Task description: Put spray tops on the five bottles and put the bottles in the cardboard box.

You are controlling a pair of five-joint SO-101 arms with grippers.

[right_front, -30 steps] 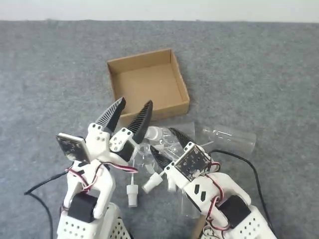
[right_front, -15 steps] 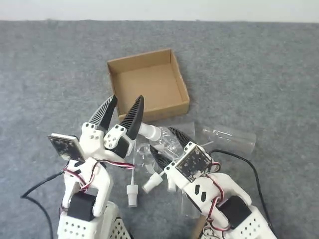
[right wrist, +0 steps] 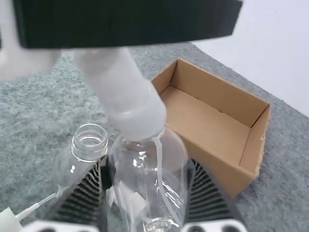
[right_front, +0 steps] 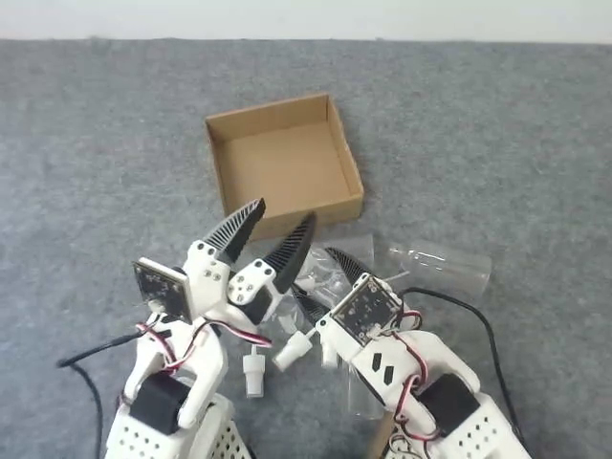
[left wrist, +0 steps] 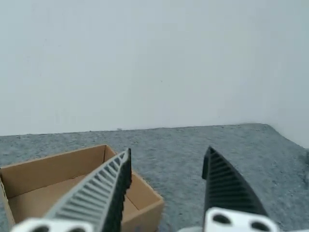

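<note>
Just before the square cardboard box [right_front: 282, 163], the right gripper [right wrist: 147, 195] clamps a smooth, clear bottle [right wrist: 150, 166]; the ribbed black left gripper [right_front: 286, 209] gapes wide.

The left arm [right_front: 177, 354] leans forward with its wrist raised. The left gripper [right_front: 285, 210] points away from the robot, its two black ribbed fingers [left wrist: 99, 193] spread wide with nothing between them. Just beside it, the right arm [right_front: 421, 373] stretches low and angles in toward its neighbour. The right gripper [right_front: 313, 270] presses both sides of a bottle [right wrist: 147, 164].
</note>
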